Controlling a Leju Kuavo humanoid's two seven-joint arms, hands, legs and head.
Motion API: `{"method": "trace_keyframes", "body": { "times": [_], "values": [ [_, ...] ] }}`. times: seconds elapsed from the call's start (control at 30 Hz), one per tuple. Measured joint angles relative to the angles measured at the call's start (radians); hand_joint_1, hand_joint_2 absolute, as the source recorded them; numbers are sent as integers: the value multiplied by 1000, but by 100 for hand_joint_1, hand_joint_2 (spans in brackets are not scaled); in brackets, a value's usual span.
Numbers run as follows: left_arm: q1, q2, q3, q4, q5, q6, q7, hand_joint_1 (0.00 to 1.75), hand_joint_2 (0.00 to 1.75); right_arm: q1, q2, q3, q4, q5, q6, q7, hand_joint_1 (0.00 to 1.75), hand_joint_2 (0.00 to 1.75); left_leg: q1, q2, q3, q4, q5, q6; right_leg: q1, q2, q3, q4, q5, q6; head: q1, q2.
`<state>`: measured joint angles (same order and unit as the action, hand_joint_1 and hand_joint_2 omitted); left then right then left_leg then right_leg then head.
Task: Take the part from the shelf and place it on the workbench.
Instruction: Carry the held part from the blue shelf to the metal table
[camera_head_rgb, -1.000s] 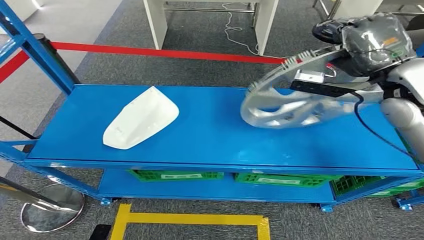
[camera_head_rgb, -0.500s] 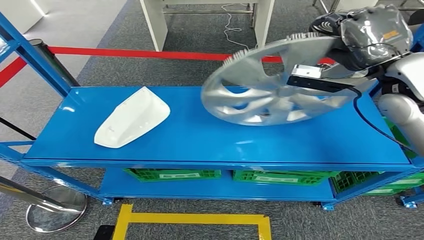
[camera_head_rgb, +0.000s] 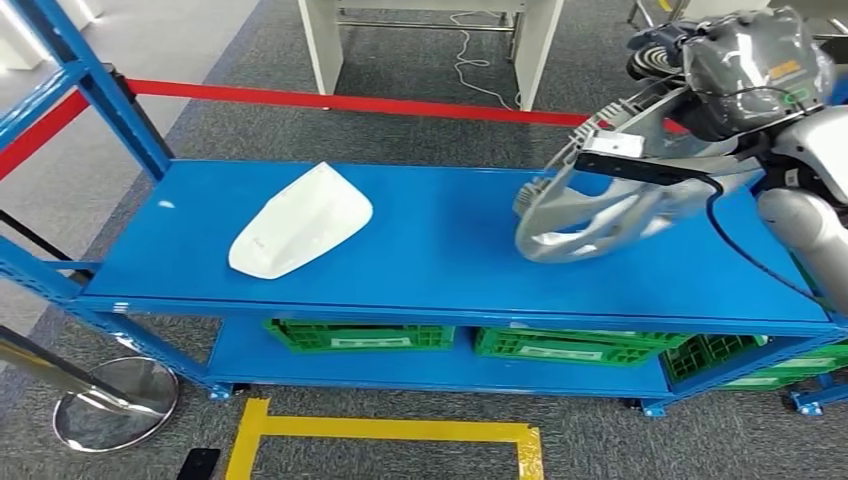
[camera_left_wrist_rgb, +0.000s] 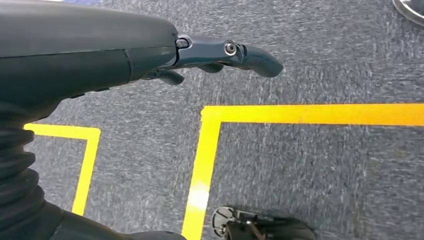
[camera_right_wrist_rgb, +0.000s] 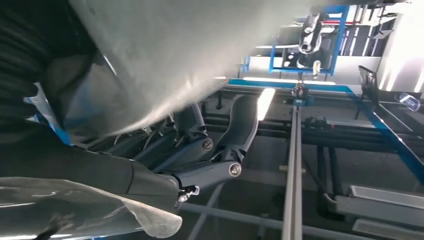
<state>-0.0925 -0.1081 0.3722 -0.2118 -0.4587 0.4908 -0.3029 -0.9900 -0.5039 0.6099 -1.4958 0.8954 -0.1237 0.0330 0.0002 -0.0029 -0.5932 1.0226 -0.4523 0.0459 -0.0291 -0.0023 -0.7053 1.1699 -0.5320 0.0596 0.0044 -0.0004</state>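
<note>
Hubcap (camera_head_rgb: 590, 205), we judge, is light, stiff, slick plastic, best held at its rim. Our right hand (camera_right_wrist_rgb: 200, 150) curls its fingers (camera_right_wrist_rgb: 240, 125) against it; left hand (camera_left_wrist_rgb: 150, 55) hangs with fingers loosely bent, empty.

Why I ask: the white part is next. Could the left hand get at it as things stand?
Probably not at once: the left hand hangs low over the floor with yellow tape. Nothing covers the white part on the shelf.

Right robot hand (camera_right_wrist_rgb: 210, 150): raised at the right, fingers curled around the silver wheel cover (camera_head_rgb: 590, 205), holding it tilted.
Left robot hand (camera_left_wrist_rgb: 220, 52): hanging, fingers loosely extended, holding nothing.
</note>
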Motion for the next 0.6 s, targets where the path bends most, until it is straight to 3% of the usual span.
{"method": "trace_keyframes", "body": {
  "times": [0.07,0.1,0.13,0.2,0.27,0.37,0.43,0.5,0.57,0.6],
  "values": [
    [2,-1,4,0,-2,0,0,0,175,5,0,1,1,0,0,0,175,175,-4,0,-13,1,10,3,1,0,-35,118,-55,1,1,0],
    [2,-2,5,0,-2,0,0,0,175,9,0,1,1,-1,0,-1,175,175,-6,0,-19,1,14,4,1,0,-32,136,-58,1,1,0],
    [3,-2,6,0,-3,0,0,0,175,11,0,1,1,-1,0,-1,175,175,-8,0,-24,2,18,3,2,0,-8,112,-42,-2,1,0],
    [3,-2,8,0,-5,0,0,0,175,12,0,1,2,-1,-1,-3,175,175,-11,0,-30,4,24,0,5,0,81,-19,4,-10,1,0],
    [2,-3,8,0,-7,0,0,0,175,11,0,1,1,-1,-4,-5,175,175,-13,0,-37,7,30,-8,11,0,149,-126,22,-18,0,0],
    [4,-3,11,0,-8,-1,0,0,175,13,0,0,0,-3,-10,-8,175,175,-11,-1,-44,8,42,-25,14,0,160,-153,27,-29,1,0],
    [4,-2,12,0,-8,-1,0,0,175,13,0,0,0,-4,-13,-9,175,175,-10,-2,-55,33,13,-37,9,-4,154,-160,39,-44,-2,0],
    [5,-1,13,0,-8,-2,0,0,175,15,0,1,0,-4,-15,-9,175,175,-5,-2,-89,133,-62,-50,7,-7,142,-164,52,-55,-5,0],
    [6,-1,13,0,-8,-3,0,0,175,20,0,1,0,-4,-15,-9,175,175,2,-2,-123,253,-125,-60,7,-8,125,-163,63,-56,-6,0],
    [6,-1,13,0,-8,-3,0,0,175,23,0,1,0,-4,-15,-9,175,175,5,-1,-122,276,-131,-63,7,-7,117,-162,69,-55,-6,0]
  ]
}}
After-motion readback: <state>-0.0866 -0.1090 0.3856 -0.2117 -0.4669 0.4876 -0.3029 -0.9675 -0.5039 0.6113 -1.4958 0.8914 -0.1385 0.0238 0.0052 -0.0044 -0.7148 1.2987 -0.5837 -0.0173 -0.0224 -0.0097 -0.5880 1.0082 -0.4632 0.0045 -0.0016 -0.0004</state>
